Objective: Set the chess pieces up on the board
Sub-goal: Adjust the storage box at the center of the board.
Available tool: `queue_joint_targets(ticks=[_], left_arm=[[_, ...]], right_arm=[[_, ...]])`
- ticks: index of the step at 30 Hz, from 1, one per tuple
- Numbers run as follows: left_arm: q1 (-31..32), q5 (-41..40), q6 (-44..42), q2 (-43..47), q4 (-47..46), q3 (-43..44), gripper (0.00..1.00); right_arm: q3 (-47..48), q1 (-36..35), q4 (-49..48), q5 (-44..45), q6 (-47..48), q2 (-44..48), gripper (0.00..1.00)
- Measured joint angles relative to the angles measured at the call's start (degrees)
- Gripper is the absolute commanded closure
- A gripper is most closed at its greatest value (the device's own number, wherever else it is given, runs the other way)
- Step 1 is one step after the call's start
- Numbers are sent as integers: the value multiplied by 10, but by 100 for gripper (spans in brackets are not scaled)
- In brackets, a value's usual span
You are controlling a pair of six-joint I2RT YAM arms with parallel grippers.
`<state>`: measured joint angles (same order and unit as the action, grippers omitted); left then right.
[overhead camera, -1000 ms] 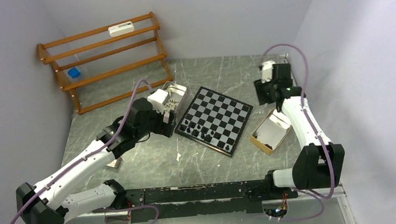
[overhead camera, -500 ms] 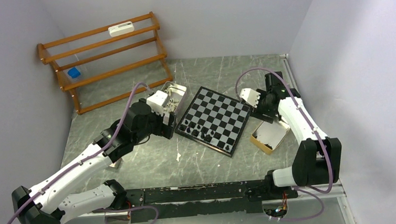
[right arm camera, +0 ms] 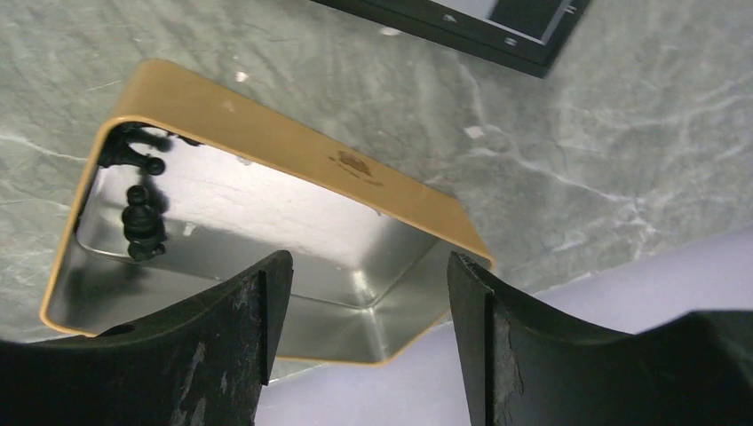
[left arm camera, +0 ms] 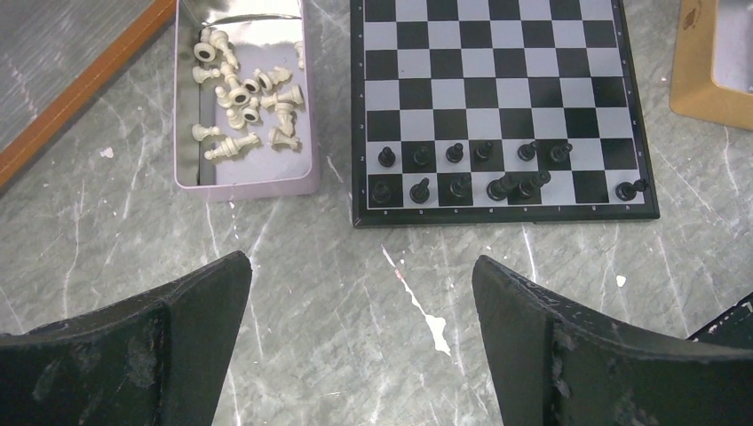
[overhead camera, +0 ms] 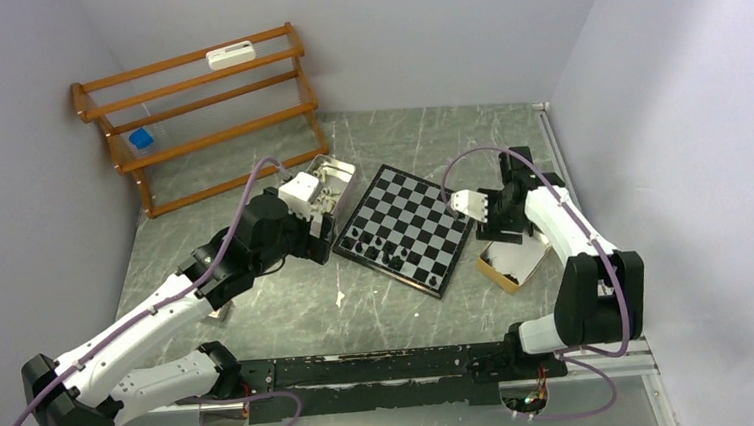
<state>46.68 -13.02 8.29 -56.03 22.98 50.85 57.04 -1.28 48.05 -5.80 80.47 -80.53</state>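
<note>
Within the last second the right arm had come down lower and shifted a little sideways. The right pincer (right arm camera: 364,311) hung over the tan tin (right arm camera: 266,133) just beside the board (left arm camera: 506,89), jaws apart and holding nothing. At least two black pieces (right arm camera: 142,226) lay in the tin's corner below it, and about a dozen more stood on the board's two edge rows. The left pincer (left arm camera: 360,302) had hardly moved, wide apart and empty, near the white pieces (left arm camera: 244,98) in their grey tin (left arm camera: 249,182). Another black piece looked next; white stood untouched.
</note>
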Motion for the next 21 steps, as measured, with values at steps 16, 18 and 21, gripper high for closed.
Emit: queue_joint_targets(ticks=[16, 18, 21], left_arm=[[0, -20, -2, 10, 0, 0, 0], [0, -22, -2, 9, 0, 0, 0], [0, -23, -2, 5, 1, 0, 0]], right_arm=[[-23, -35, -28, 14, 52, -68, 53], [-21, -37, -32, 16, 57, -81, 63], [-15, -37, -33, 21, 60, -89, 66]])
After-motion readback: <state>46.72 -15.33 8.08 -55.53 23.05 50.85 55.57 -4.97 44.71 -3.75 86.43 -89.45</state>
